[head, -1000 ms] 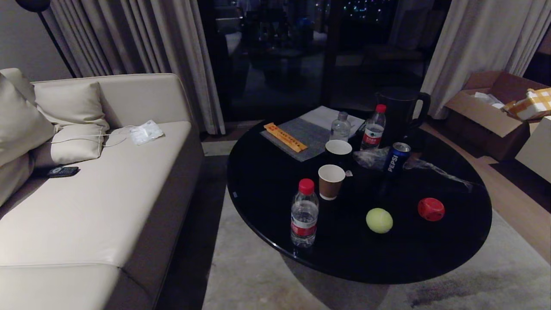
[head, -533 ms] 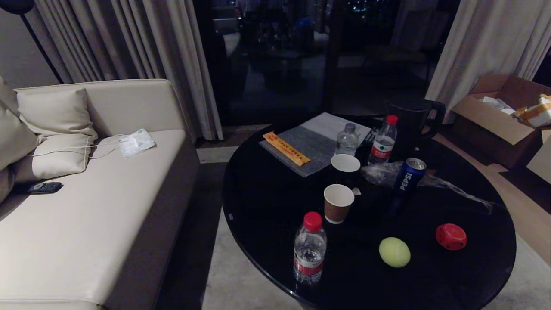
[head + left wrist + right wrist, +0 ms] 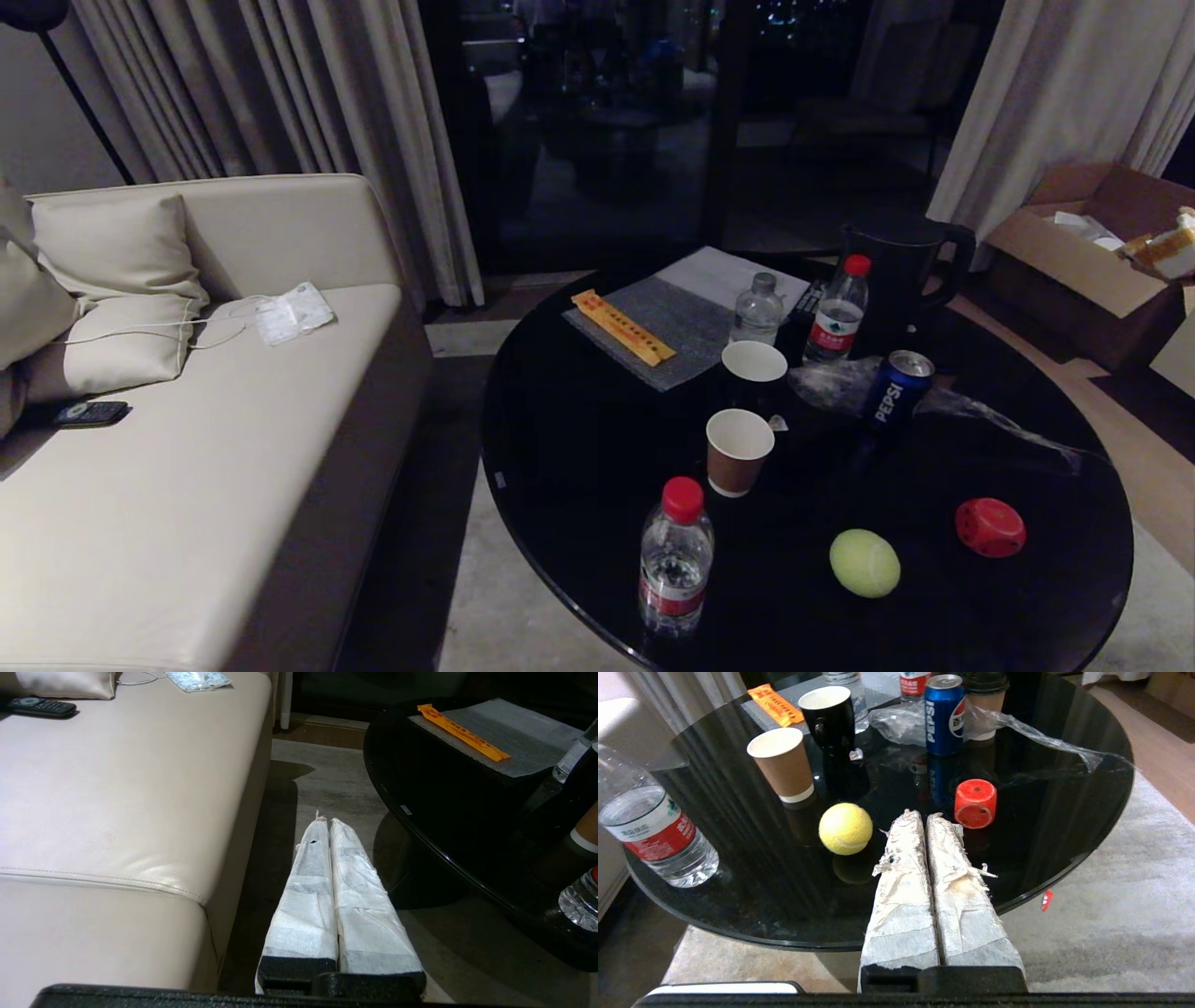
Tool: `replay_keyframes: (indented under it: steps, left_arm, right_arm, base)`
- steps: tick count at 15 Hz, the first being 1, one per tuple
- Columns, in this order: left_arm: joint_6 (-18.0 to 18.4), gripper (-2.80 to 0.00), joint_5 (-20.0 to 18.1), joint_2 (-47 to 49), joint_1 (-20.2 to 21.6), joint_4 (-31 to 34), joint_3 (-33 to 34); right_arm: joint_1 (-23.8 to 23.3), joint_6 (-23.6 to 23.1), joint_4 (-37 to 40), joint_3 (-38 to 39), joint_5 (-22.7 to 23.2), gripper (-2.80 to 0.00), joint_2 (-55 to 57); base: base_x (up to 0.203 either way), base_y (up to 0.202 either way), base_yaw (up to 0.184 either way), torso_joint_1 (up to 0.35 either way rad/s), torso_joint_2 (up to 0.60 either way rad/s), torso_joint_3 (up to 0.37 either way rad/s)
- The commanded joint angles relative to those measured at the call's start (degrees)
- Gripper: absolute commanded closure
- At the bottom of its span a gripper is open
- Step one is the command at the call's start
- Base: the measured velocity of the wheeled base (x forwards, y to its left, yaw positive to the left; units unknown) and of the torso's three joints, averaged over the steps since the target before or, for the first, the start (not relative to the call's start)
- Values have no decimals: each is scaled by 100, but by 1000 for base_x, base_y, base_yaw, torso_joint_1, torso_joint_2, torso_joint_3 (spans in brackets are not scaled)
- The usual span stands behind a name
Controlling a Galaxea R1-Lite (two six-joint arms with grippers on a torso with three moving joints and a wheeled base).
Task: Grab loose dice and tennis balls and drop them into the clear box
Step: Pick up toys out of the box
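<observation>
A tennis ball (image 3: 864, 563) and a red die (image 3: 990, 527) lie loose on the round black bench (image 3: 579, 448). In the head view the ball sits at about 5 o'clock on the bench top, and the die is near it, toward 4 o'clock. They do not touch. The clear box is not in any view.

The right pincer (image 3: 920, 815) hangs near the bench edge, pointing between the ball and the die. Its two wrapped fingers are pressed together and hold nothing. The left pincer (image 3: 325, 822) is low between the sofa (image 3: 117, 793) and the bench, also closed tight and empty.

To do this step well, the right pincer should open wide first, then come down over the ball from above. The ball can roll, so squeeze it softly in the middle. Keep away from the water bottle (image 3: 675, 558) and the paper cup (image 3: 738, 451), which could tip
</observation>
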Motion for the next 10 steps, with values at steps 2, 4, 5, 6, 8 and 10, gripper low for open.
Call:
replay_keyframes:
  steps: [2, 4, 5, 6, 8, 10]
  left_arm:
    - [-15, 0, 3, 9, 2, -2, 9]
    - [-15, 0, 3, 9, -6, -2, 9]
    - [-15, 0, 3, 9, 2, -2, 9]
    - [-24, 0, 3, 9, -6, -2, 9]
    - [-32, 0, 3, 9, -3, -2, 9]
    - [-32, 0, 3, 9, -3, -2, 9]
  right_arm:
    - [2, 4, -5, 53, 1, 0, 9]
    - [2, 4, -5, 53, 1, 0, 9]
    - [2, -5, -5, 53, 1, 0, 9]
    - [2, -23, -5, 53, 1, 0, 9]
    - [2, -19, -9, 53, 1, 0, 9]
    - [2, -31, -5, 53, 1, 0, 9]
  base:
    - [2, 0, -49, 1, 1, 1]
    - [2, 5, -155, 5, 2, 2]
    - [-2, 8, -160, -1, 0, 6]
    - [0, 7, -159, 4, -1, 2]
    - [0, 8, -132, 2, 2, 5]
    - [-1, -1, -35, 3, 1, 2]
